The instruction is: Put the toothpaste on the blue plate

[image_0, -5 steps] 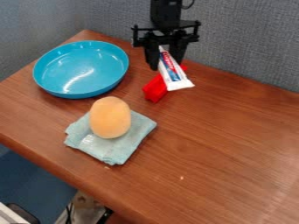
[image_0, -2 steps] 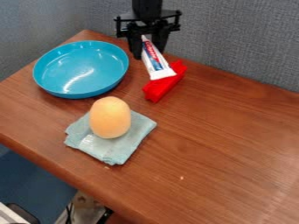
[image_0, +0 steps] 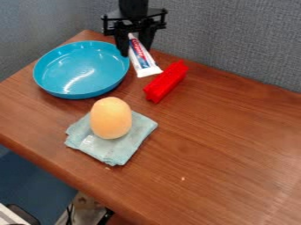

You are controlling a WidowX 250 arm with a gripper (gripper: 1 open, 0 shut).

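A wooden table (image_0: 223, 132) seen from above and in front, with a grey wall behind it. At far left sits the blue plate (image_0: 80, 70), a round glossy dish with a raised rim, with nothing in it. Just right of its rim, near the back edge of the table, a black gripper (image_0: 134, 40) points straight down, its jaws clamped on the upper part of the toothpaste (image_0: 139, 55). The small white tube with red and blue print hangs tilted from the jaws, lifted off the table, beside the plate's right rim and not yet over the dish.

The step in hand appears to be the carry: the tube is grasped and raised, partway toward the plate. The next move calls for travelling further left until the tube is above the plate's hollow, then lowering and letting go.

Right of the tube lies a red rectangular block (image_0: 166, 81), apart from it. In front, nearer the viewer, an orange egg-shaped object (image_0: 111, 117) rests on a pale teal folded cloth (image_0: 108, 136). Neither lies between the tube and the plate; the path looks clear.
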